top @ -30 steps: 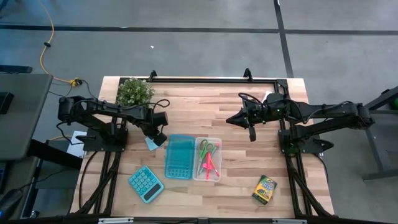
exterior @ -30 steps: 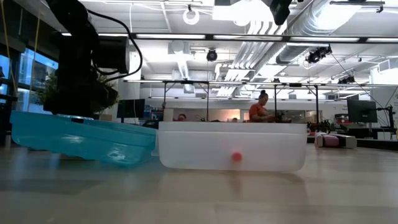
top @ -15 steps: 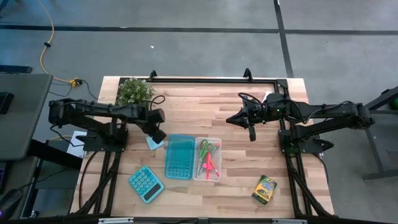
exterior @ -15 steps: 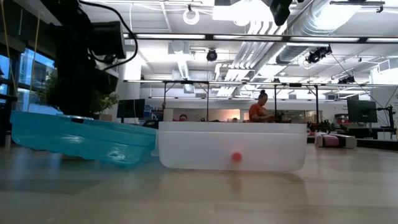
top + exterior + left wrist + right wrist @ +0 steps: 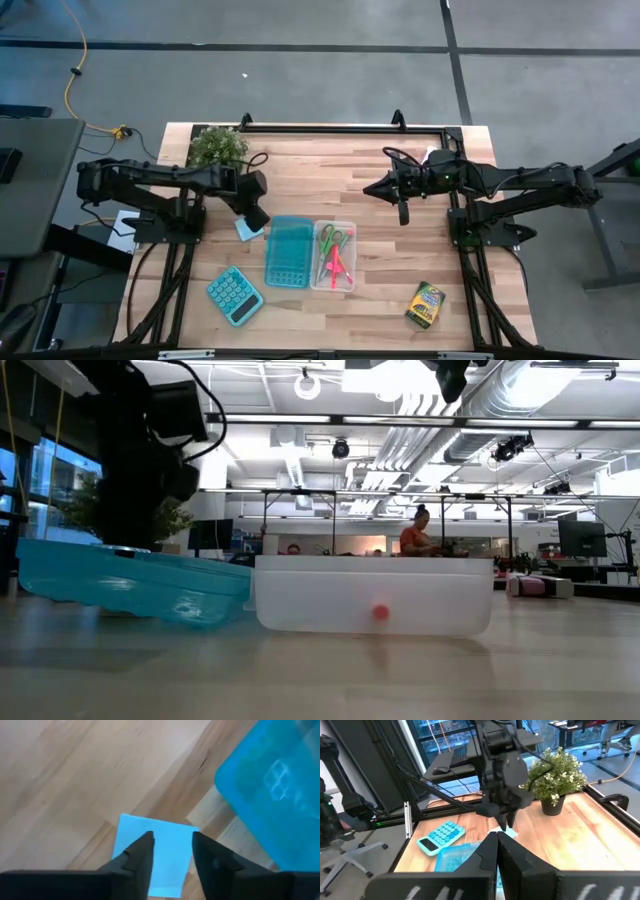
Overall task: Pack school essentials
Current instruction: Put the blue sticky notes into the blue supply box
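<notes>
The light-blue square note pad (image 5: 157, 852) lies flat on the tabletop (image 5: 330, 170), directly under the left gripper (image 5: 172, 851). Its fingers (image 5: 141, 855) stand partly open with a gap between them, the pad showing through that gap; they hold nothing. Just beside those fingers is the teal lid (image 5: 288, 251), and next past it the clear bin (image 5: 333, 256), holding the green-handled scissors (image 5: 333, 238) and a pink marker (image 5: 336, 266).

Farther out, the yellow-green crayon box (image 5: 425, 304) lies well apart from both sets of fingers. The right gripper (image 5: 403, 212) waits in the air, its fingers closed and empty.

The step in hand looks like picking up the note pad. The next move would call for coming down so the fingers straddle an edge of the thin, flat pad, then closing.
</notes>
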Robot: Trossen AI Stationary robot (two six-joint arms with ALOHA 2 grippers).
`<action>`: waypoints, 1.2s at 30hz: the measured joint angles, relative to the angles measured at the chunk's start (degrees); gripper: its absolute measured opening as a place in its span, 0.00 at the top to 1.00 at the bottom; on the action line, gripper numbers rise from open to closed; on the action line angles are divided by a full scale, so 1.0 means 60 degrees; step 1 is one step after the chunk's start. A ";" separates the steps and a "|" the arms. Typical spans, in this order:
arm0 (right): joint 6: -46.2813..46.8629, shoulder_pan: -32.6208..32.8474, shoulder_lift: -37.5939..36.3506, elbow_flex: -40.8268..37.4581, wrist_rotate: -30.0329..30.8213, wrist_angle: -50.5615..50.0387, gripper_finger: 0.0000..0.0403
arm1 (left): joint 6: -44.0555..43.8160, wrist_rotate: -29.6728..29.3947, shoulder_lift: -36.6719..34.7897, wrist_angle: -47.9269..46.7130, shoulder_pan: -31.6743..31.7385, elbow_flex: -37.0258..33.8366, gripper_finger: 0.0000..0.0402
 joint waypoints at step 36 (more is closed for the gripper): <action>0.0027 0.0000 0.0000 0.0000 -0.0004 -0.0316 1.00 | -0.5394 -0.3180 -0.0602 -0.1814 -0.5311 0.1162 0.59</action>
